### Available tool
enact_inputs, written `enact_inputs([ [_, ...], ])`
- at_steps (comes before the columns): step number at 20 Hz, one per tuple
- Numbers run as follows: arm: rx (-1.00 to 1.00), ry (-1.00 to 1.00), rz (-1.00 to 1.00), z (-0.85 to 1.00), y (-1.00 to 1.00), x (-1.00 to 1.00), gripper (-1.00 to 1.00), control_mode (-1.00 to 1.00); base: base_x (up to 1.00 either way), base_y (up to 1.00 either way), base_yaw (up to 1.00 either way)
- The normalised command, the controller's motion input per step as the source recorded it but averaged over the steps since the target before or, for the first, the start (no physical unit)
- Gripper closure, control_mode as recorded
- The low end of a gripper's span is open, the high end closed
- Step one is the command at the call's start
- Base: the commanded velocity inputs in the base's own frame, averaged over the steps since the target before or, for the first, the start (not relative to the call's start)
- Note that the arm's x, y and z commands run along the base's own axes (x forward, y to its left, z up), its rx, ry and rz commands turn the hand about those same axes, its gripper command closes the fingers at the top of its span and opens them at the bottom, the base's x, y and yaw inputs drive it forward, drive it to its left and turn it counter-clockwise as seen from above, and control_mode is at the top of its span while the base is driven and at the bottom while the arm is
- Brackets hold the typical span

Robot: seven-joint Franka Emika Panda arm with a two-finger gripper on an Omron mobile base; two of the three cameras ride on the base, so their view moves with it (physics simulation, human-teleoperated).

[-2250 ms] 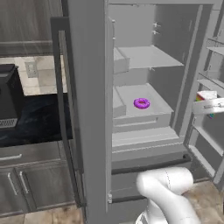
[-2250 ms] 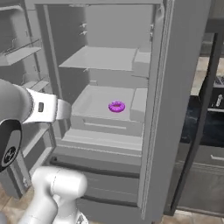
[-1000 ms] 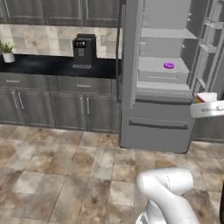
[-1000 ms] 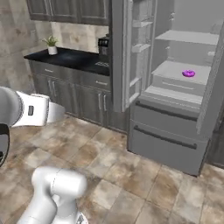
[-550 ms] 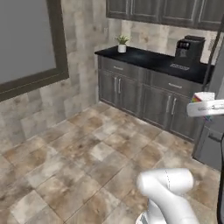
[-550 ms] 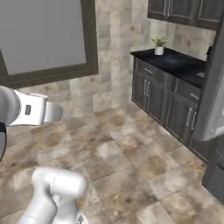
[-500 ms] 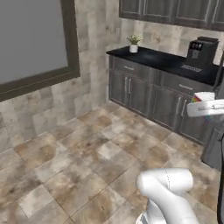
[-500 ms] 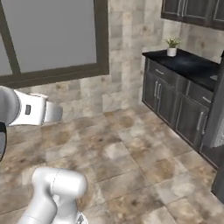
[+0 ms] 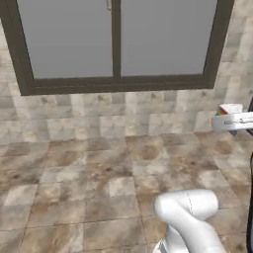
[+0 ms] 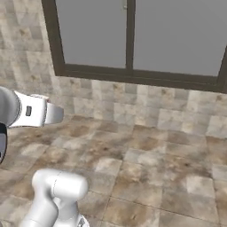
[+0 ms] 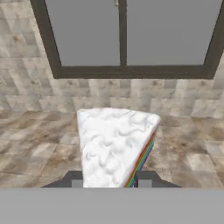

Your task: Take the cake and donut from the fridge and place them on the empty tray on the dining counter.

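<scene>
I've got the cake pinched in the hand, seen straight down the hand view: the wedge stands between the two dark finger tips, white swirled icing facing the camera, rainbow layers running down its right edge. Fingers sit tight against both sides of the slice at its lower end.

In the left base view the hand pokes in at the right edge, mid height, with the cake just visible on top of it as a small white bit with a coloured edge. It is held well above the floor. The white arm curves up from the bottom right.

In the right base view the arm's white link reaches across from the left edge, with the base joint at the bottom left. I can't see the finger tips there.

All three views face a big window with a dark frame and a centre bar, grey panes, set in a beige stone-tile wall. Below it the floor is mottled brown and beige tiles. Same window fills the top of the hand view, right behind the cake, well apart from it. Same window in the right base view, upper part, with floor under it.
</scene>
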Motion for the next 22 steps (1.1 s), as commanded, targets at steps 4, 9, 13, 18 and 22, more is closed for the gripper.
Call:
enact_inputs([
  [4, 0.00, 0.00, 0.00, 0.00, 0.00, 0.00, 1.00, 1.00, 0.00, 0.00, 1.00],
  [9, 0.00, 0.00, 0.00, 0.00, 0.00, 0.00, 1.00, 1.00, 0.00, 0.00, 1.00],
  [13, 0.00, 0.00, 0.00, 0.00, 0.00, 0.00, 1.00, 1.00, 0.00, 0.00, 1.00],
  [18, 0.00, 0.00, 0.00, 0.00, 0.00, 0.00, 1.00, 1.00, 0.00, 0.00, 1.00],
  [22, 0.00, 0.00, 0.00, 0.00, 0.00, 0.00, 1.00, 1.00, 0.00, 0.00, 1.00],
])
